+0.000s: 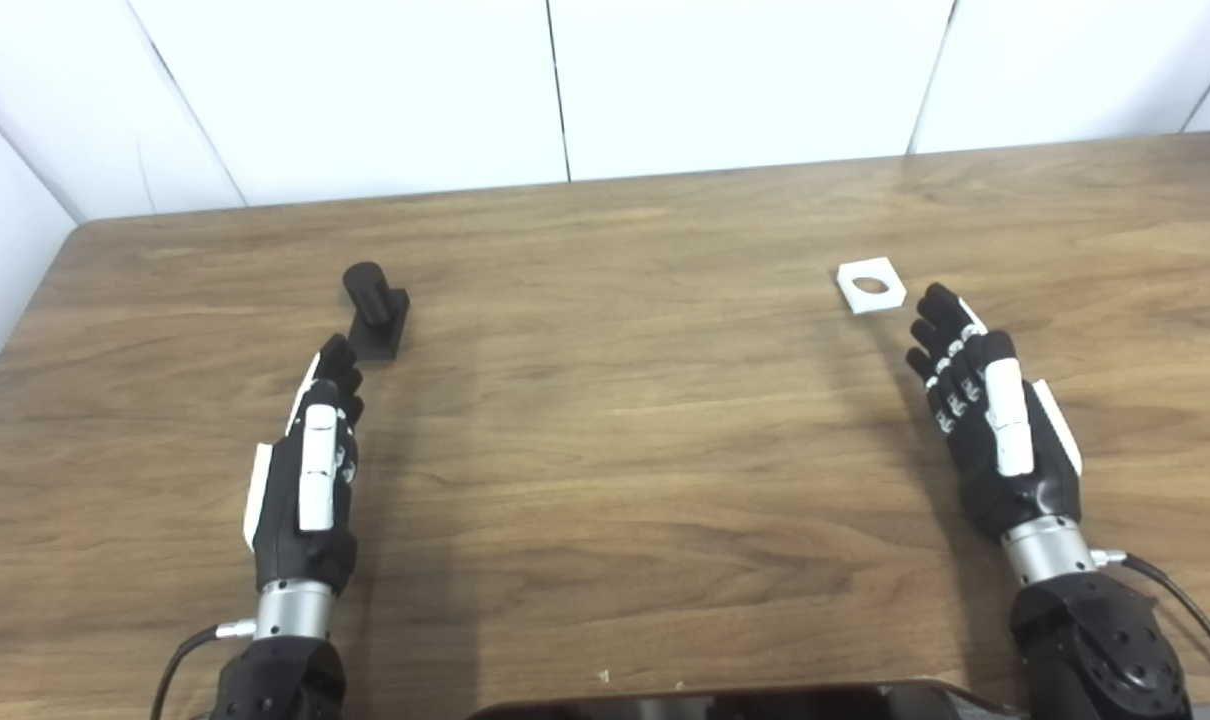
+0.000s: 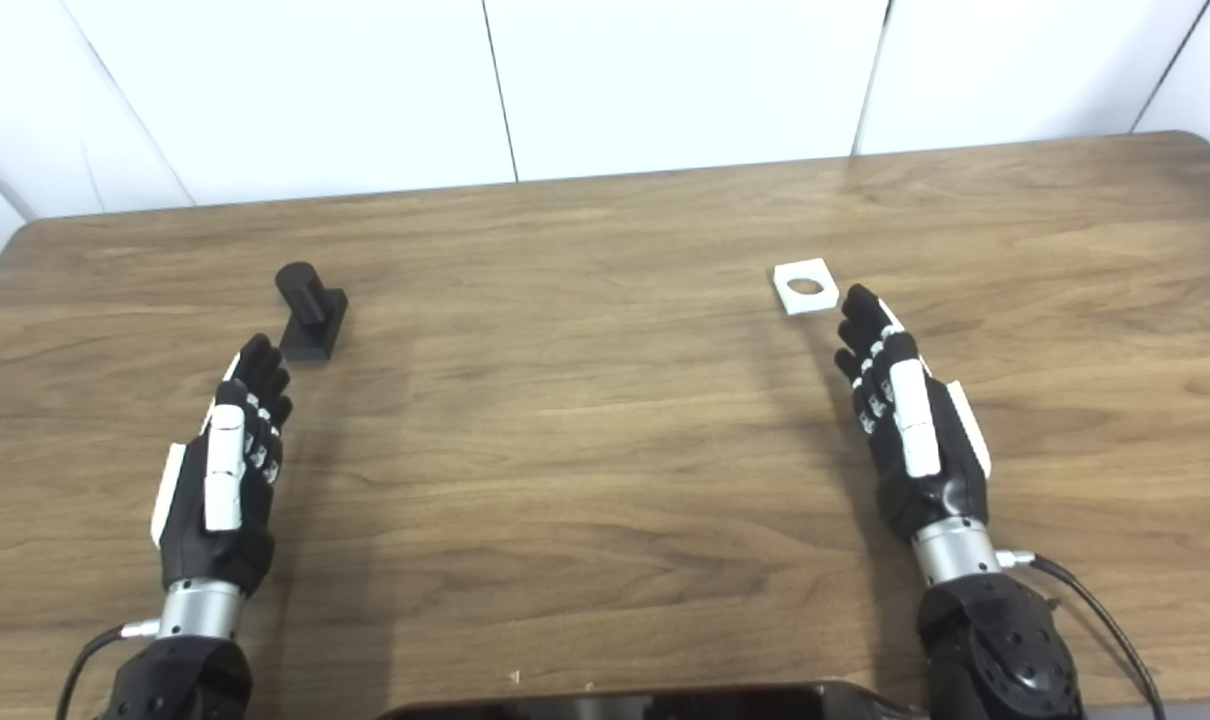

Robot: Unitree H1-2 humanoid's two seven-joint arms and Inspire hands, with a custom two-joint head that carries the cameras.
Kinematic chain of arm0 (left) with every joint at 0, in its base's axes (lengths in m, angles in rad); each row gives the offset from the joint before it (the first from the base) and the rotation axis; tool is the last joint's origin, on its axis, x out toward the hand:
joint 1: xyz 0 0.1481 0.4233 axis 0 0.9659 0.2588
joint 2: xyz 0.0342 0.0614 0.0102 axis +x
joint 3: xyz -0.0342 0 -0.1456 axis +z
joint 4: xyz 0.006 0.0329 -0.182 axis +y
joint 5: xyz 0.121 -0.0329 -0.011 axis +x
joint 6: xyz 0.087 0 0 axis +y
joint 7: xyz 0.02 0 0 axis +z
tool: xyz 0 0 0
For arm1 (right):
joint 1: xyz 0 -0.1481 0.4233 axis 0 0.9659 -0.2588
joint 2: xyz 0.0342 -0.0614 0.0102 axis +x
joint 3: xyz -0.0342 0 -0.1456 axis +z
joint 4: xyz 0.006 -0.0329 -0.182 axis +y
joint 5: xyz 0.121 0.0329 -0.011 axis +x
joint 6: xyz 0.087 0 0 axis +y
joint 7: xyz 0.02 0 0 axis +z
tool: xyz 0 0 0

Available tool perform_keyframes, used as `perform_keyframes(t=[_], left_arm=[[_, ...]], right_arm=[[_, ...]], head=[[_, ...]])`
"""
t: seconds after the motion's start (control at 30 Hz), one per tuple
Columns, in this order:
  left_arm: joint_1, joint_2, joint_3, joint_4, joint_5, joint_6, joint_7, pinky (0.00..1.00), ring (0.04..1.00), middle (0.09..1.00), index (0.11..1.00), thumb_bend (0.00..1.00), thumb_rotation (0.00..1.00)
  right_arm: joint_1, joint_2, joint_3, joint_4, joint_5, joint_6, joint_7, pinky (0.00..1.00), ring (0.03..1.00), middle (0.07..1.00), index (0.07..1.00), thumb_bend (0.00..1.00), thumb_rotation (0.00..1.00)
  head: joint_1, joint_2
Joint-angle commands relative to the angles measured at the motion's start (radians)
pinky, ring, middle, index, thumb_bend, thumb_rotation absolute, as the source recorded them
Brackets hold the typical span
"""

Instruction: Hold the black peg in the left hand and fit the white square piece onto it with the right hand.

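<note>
Left robot hand, left eye view: open, fingers extended and apart, holding nothing, above the table. Black peg stands on its base just beyond and slightly right of the fingertips, not touched. Right robot hand: likewise open and empty. White square piece lies flat, hole upward, just ahead and left of its fingertips.

Right eye view: same layout. Left robot hand points along its long axis toward the black peg; right robot hand sits just short of the white square piece. Each hand is nearer its own part; judged: both grasps pending, short forward reach needed.
</note>
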Motion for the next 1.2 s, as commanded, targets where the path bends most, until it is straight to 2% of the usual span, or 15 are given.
perform_keyframes(t=[0.0, 0.3, 0.73, 0.83, 0.93, 1.0, 1.07, 1.17], left_arm=[[0.078, -0.005, -0.003, -0.026, -0.005, -0.037, 0.001, 1.00, 0.997, 0.994, 0.964, 0.50, 0.92], [0.074, -0.003, -0.009, -0.033, 0.009, -0.043, 0.002, 1.00, 0.993, 0.992, 0.967, 0.46, 0.95], [0.075, 0.000, -0.012, -0.039, 0.017, -0.046, 0.001, 1.00, 1.000, 1.000, 0.970, 0.48, 0.93], [0.076, 0.005, -0.020, -0.051, 0.086, -0.035, 0.022, 1.00, 0.985, 0.988, 0.962, 0.48, 0.90], [0.069, 0.009, -0.030, -0.066, 0.196, -0.032, 0.056, 0.96, 0.957, 0.959, 0.936, 0.51, 0.79], [0.058, 0.011, -0.037, -0.087, 0.305, -0.011, 0.091, 0.93, 0.947, 0.948, 0.922, 0.55, 0.73], [0.040, 0.017, -0.047, -0.120, 0.449, 0.033, 0.122, 0.91, 0.936, 0.938, 0.917, 0.56, 0.70], [0.002, 0.013, -0.052, -0.162, 0.606, 0.088, 0.151, 0.93, 0.945, 0.940, 0.914, 0.60, 0.61]], right_arm=[[0.054, -0.023, 0.008, -0.013, 0.010, -0.048, 0.018, 0.97, 0.963, 0.952, 0.923, 0.60, 0.88], [0.049, -0.026, 0.005, -0.017, 0.011, -0.040, 0.019, 0.97, 0.962, 0.948, 0.920, 0.60, 0.90], [0.049, -0.029, 0.004, -0.020, 0.017, -0.040, 0.023, 0.97, 0.963, 0.949, 0.923, 0.59, 0.91], [0.047, -0.031, 0.000, -0.020, 0.019, -0.041, 0.022, 0.96, 0.946, 0.939, 0.922, 0.58, 0.91], [0.042, -0.035, -0.007, -0.016, 0.027, -0.042, 0.026, 0.96, 0.940, 0.935, 0.923, 0.58, 0.91], [0.039, -0.039, -0.009, -0.014, 0.033, -0.045, 0.032, 0.97, 0.947, 0.942, 0.929, 0.59, 0.90], [0.035, -0.042, -0.012, -0.010, 0.039, -0.050, 0.038, 0.98, 0.950, 0.944, 0.934, 0.58, 0.90], [0.031, -0.043, -0.014, -0.004, 0.044, -0.052, 0.041, 0.98, 0.953, 0.944, 0.930, 0.58, 0.89]], head=[[0.002, 0.000], [0.006, -0.001], [0.016, 0.001], [0.023, 0.000], [0.029, -0.002], [0.031, -0.004], [0.036, -0.007], [0.039, -0.009]])
